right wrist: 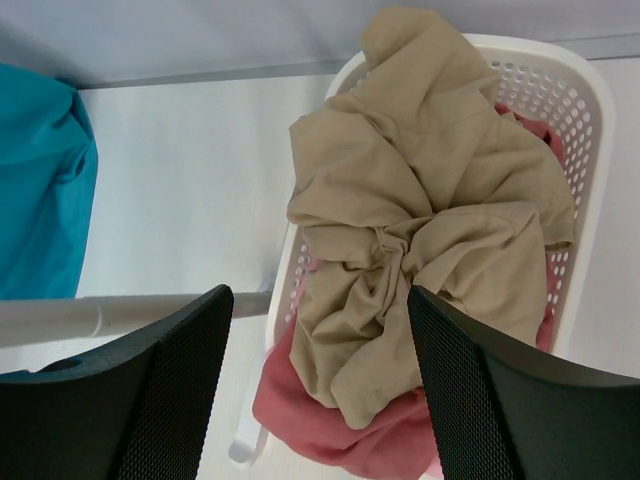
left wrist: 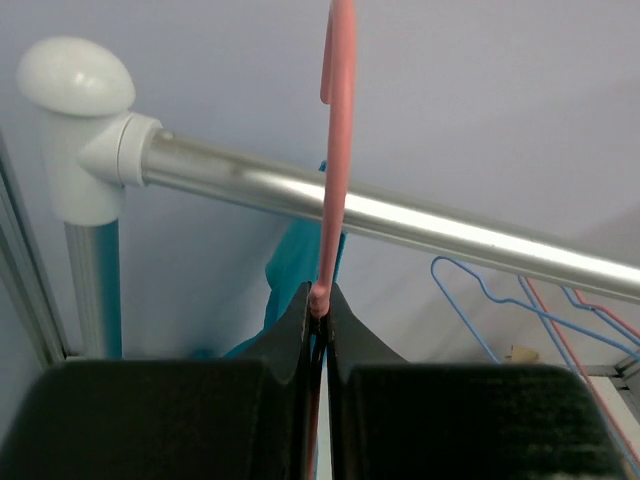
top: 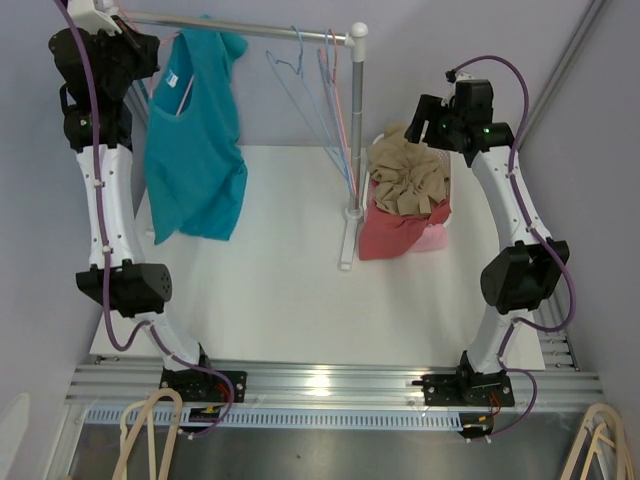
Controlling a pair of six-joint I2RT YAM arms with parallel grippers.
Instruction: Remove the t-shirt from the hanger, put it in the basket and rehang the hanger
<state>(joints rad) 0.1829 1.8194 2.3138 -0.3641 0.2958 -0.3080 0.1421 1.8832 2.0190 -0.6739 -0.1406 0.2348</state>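
A teal t-shirt (top: 195, 150) hangs on a pink hanger (left wrist: 337, 150) lifted off the metal rail (top: 250, 30) at its left end. My left gripper (top: 150, 50) is up at the rail, shut on the hanger's pink wire just below the hook (left wrist: 322, 300). A strip of the teal t-shirt (left wrist: 295, 270) shows behind the fingers. My right gripper (top: 425, 120) is open and empty, held above the white basket (right wrist: 580, 110) of clothes. The teal shirt's edge (right wrist: 40, 190) shows at the left of the right wrist view.
Several empty wire hangers, blue and pink (top: 320, 90), hang on the rail near its right post (top: 356, 120). The basket holds a tan garment (right wrist: 420, 220) over a red one (right wrist: 340, 420). The rail's left post cap (left wrist: 75, 85) is close to my left gripper.
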